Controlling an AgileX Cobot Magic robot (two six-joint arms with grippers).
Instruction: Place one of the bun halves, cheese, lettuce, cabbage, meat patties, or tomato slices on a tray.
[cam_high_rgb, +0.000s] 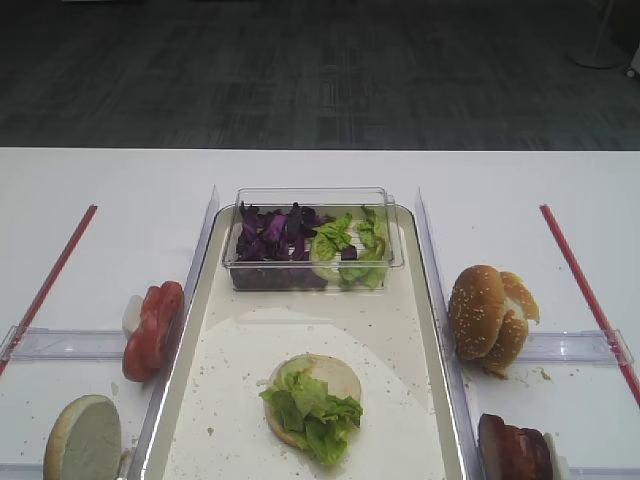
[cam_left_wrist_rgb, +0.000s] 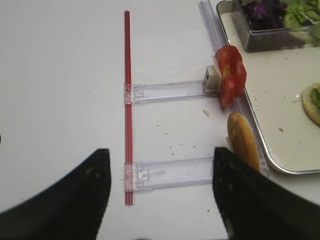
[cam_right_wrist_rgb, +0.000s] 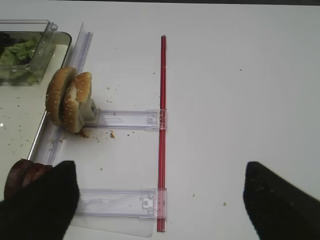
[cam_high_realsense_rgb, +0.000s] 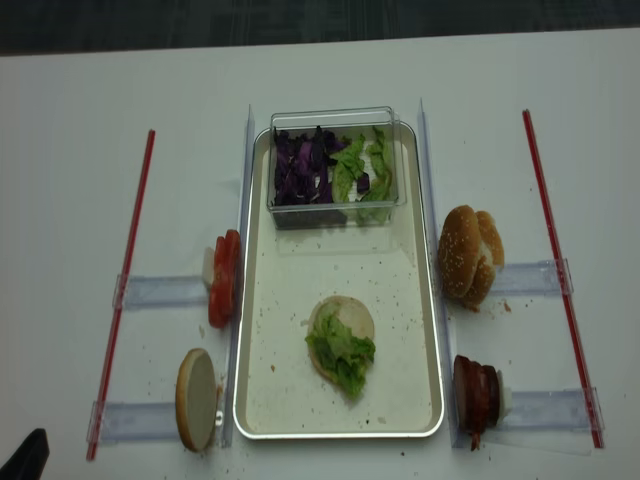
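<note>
While a pale bun half (cam_high_rgb: 318, 385) topped with crinkly green lettuce (cam_high_rgb: 312, 410) already lies on the long cream tray (cam_high_rgb: 400, 330), I judge more layers remain: dark patties (cam_high_realsense_rgb: 477, 392) wait right. My right hand (cam_right_wrist_rgb: 160, 200) gapes wide, empty; the left hand (cam_left_wrist_rgb: 160, 192) is partly open, also empty.

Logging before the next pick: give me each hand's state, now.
Left hand: open, holding nothing.
Right hand: open, holding nothing.
</note>
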